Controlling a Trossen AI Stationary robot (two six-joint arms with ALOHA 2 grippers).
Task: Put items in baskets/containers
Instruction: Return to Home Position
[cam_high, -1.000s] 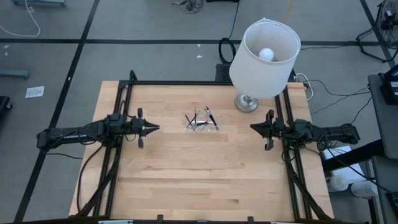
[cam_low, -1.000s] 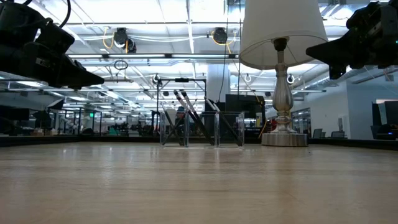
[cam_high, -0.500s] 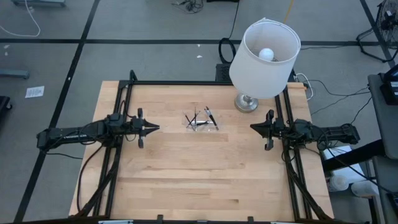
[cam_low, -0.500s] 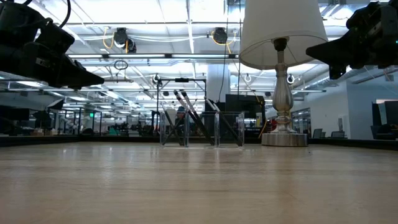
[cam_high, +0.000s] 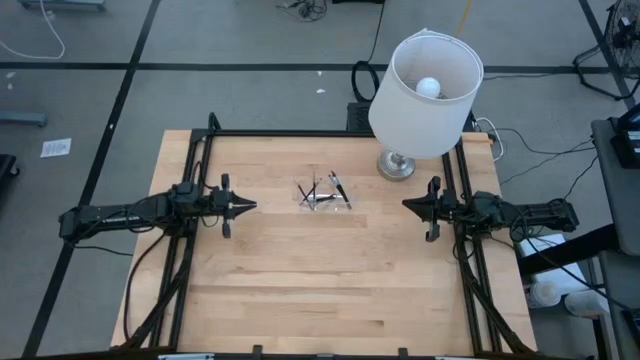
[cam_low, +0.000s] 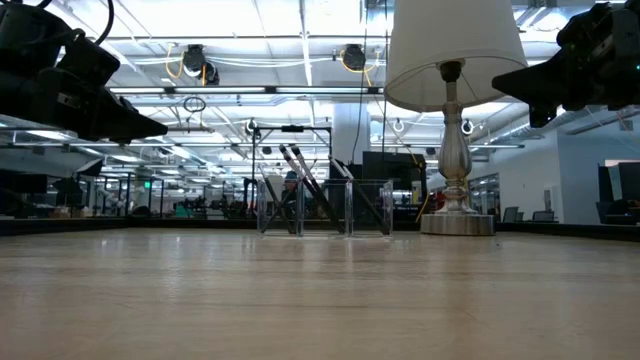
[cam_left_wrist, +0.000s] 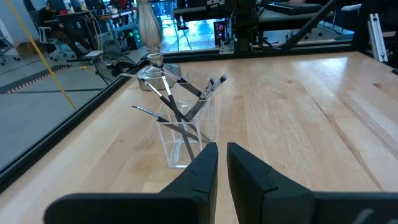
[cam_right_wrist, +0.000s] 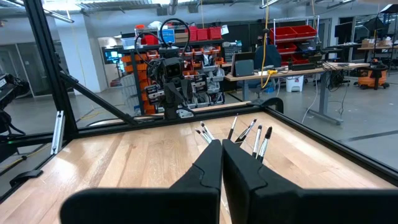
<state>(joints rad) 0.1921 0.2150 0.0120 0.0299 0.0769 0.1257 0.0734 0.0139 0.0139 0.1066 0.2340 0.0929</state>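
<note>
You have the clear organizer (cam_left_wrist: 181, 148) standing on the worktop (cam_high: 320, 290). The dark brushes (cam_left_wrist: 177, 114) lean inside it, crossing one another, with their ends poking above its rim. Your left gripper (cam_high: 252, 206) hangs well off to the organizer's left. It sits above the wood and points straight at the organizer, with its fingers drawn together to a thin slit and nothing held. Your right gripper (cam_high: 406, 204) hangs well off to the organizer's right. It faces the organizer too, with its fingers pressed close and empty. The lamp (cam_high: 425, 80) stands to the organizer's right and a little farther back, with its shade overhanging the worktop's edge.
</note>
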